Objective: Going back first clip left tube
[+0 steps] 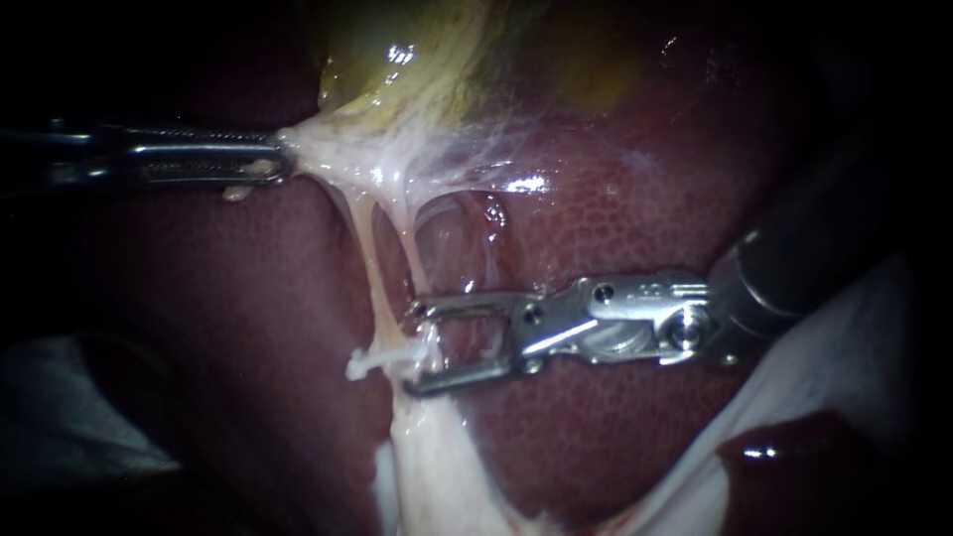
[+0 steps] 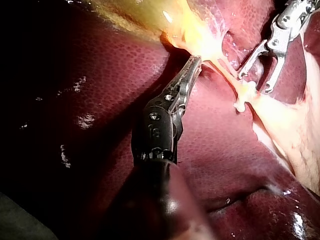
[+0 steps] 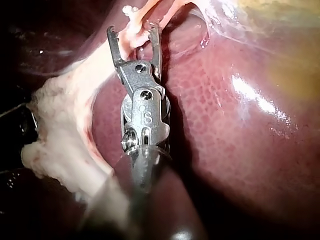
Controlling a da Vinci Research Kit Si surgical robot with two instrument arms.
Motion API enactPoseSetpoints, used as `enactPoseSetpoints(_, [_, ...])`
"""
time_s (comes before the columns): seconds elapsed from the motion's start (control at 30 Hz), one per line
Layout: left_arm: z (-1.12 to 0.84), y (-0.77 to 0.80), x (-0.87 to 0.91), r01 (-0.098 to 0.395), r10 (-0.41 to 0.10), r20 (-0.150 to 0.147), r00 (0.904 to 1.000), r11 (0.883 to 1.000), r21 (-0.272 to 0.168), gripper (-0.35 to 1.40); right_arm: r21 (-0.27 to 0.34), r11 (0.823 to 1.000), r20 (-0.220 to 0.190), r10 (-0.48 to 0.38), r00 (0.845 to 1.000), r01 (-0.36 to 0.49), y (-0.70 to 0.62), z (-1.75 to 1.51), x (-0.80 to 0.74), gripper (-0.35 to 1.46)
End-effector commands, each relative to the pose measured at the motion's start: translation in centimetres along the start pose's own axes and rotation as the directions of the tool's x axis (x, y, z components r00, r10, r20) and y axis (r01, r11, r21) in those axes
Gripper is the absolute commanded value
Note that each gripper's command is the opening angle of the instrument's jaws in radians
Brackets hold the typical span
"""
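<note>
Lying nearest the endoscope: a broad band of pale fatty tissue, running away from the camera over the dark red liver.

Item 1. Right instrument: metal shaft coming in from the right, low over the liver. Jaws released, with a clear gap between them and gripping nothing. The jaw tips stand to either side of the place where the tubes join the pale band. The right wrist view confirms this, with the jaws spread and a pale strand passing between the tips.

Item 2. Clip: small and white, set crosswise at the lower end of the left tube, between the right instrument's jaw tips. One end juts out on the side away from that instrument.

Item 3. Left tube: thin, pale and drawn taut, rising from the clip toward the stretched web above. The right tube runs just beside it, with a narrow gap between them.

Item 4. Stretched web: whitish and glistening, fanning from the tubes up to the gallbladder.

Item 5. Left instrument: enters from the left, well apart from the right instrument. Jaws clamped together on the edge of the stretched web.

Item 6. Gallbladder: yellow-green and farthest back, lying against the liver.
</note>
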Motion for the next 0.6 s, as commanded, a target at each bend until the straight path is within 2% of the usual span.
enactPoseSetpoints(0.03, [-0.01, 0.0, 0.0, 0.0, 0.0, 0.0, 1.0, 1.0, 0.002, -0.35, 0.007, 1.0, 0.006, -0.027, 1.0, 0.027, -0.03, -0.05, 0.0, 0.5])
enactPoseSetpoints(0.2, [-0.01, -0.01, 0.0, -0.001, 0.001, 0.0, 1.0, 1.0, 0.002, -0.35, -0.018, 0.993, 0.049, -0.115, 0.992, 0.116, -0.16, -0.4, 0.02, 0.5])
enactPoseSetpoints(0.3, [-0.02, -0.01, -0.01, -0.001, 0.001, 0.0, 1.0, 1.0, 0.001, -0.35, -0.035, 0.989, 0.078, -0.14, 0.987, 0.143, -0.19, -0.61, 0.1, 0.5])
enactPoseSetpoints(0.6, [-0.02, -0.01, -0.01, -0.001, 0.001, 0.0, 1.0, 1.0, 0.001, -0.35, -0.076, 0.986, 0.09, -0.14, 0.986, 0.147, -0.18, -1.16, 0.37, 0.5])
